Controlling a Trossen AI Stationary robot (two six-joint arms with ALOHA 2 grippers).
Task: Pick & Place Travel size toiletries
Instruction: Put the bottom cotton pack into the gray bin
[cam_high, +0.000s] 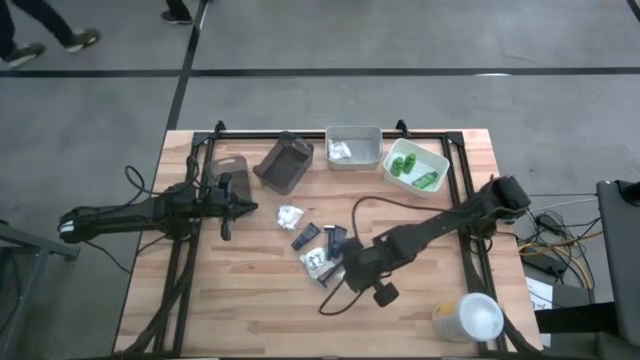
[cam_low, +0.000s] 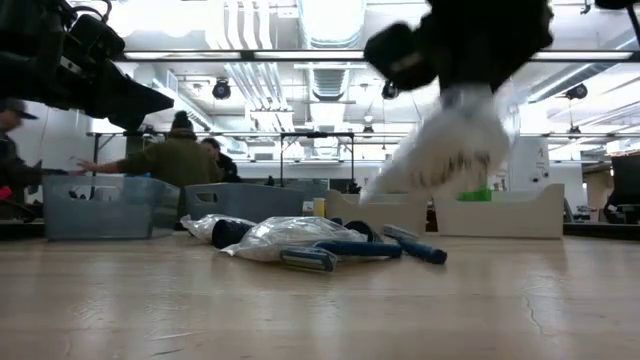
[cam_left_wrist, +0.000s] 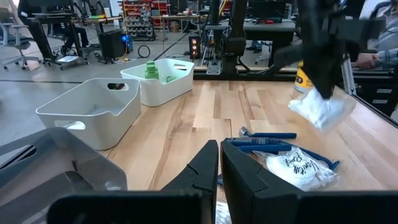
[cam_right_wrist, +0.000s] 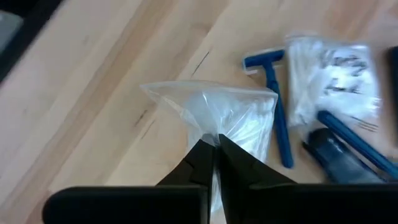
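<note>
My right gripper (cam_right_wrist: 214, 144) is shut on a white crinkly packet in a clear bag (cam_low: 450, 145), which hangs above the middle of the table. Under it lie more toiletries: a printed white packet (cam_right_wrist: 336, 71), a blue razor (cam_right_wrist: 277, 109) and dark tubes (cam_right_wrist: 348, 155). Another white packet (cam_high: 290, 215) lies closer to the left arm. My left gripper (cam_left_wrist: 219, 165) hovers shut and holding nothing at the table's left (cam_high: 225, 208). At the far edge, green bottles lie in a white tray (cam_high: 415, 165) and white packets in a grey tray (cam_high: 353, 147). My right gripper pinches the bunched top of the packet's clear bag (cam_right_wrist: 211, 124) between its two fingertips (cam_right_wrist: 198, 158). The fingers come from above, slanting down. The packet hangs below them (cam_left_wrist: 320, 111), lifted clear of the table.
A brown tray (cam_high: 285, 163) stands at the far edge, left of the grey one. A big white cup (cam_high: 470, 318) stands at the near right corner. A cable loops across the table beside the right arm (cam_high: 375, 205). People work at benches beyond the table (cam_low: 175, 155).
</note>
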